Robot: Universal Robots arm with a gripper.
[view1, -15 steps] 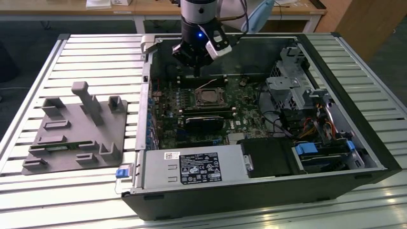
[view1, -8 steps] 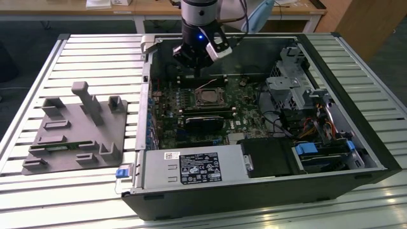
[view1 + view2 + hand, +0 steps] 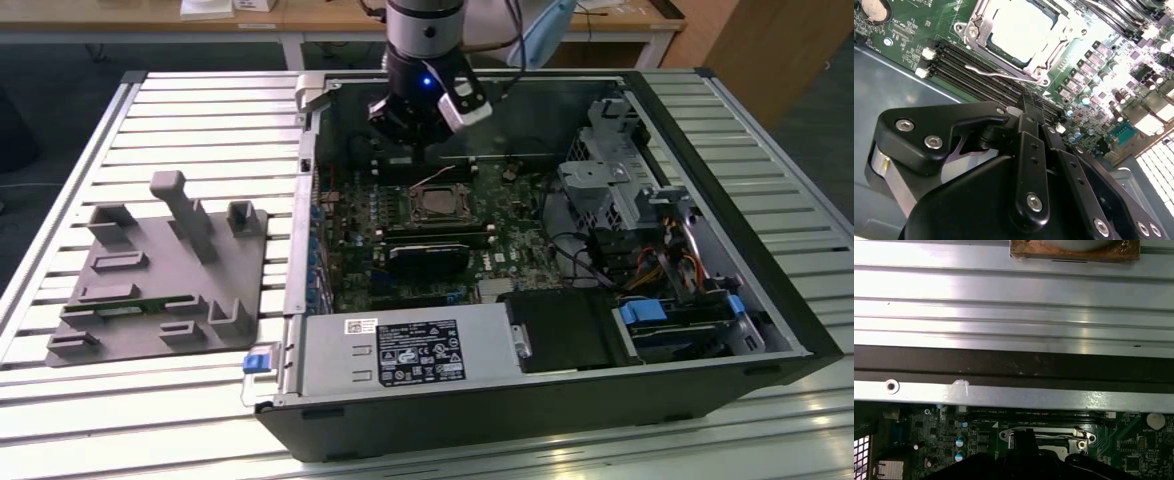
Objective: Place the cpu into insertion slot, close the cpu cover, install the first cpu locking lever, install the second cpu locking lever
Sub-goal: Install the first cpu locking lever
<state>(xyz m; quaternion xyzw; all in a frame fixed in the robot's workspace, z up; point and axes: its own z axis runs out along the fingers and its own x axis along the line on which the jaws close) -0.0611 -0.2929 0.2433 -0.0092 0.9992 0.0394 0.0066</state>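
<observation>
In the exterior view the gripper [image 3: 422, 150] hangs over the motherboard [image 3: 400, 230] just behind the insertion slot [image 3: 438, 207].

In the second wrist view the cpu [image 3: 1021, 28] sits seated, the cpu cover [image 3: 1054, 47] closed over it; one locking lever [image 3: 999, 73] looks unlatched. The tool's fingers are closed, holding nothing.

In the first wrist view the cover's edge [image 3: 1044, 432] lies below the case rail [image 3: 1014, 392].
</observation>
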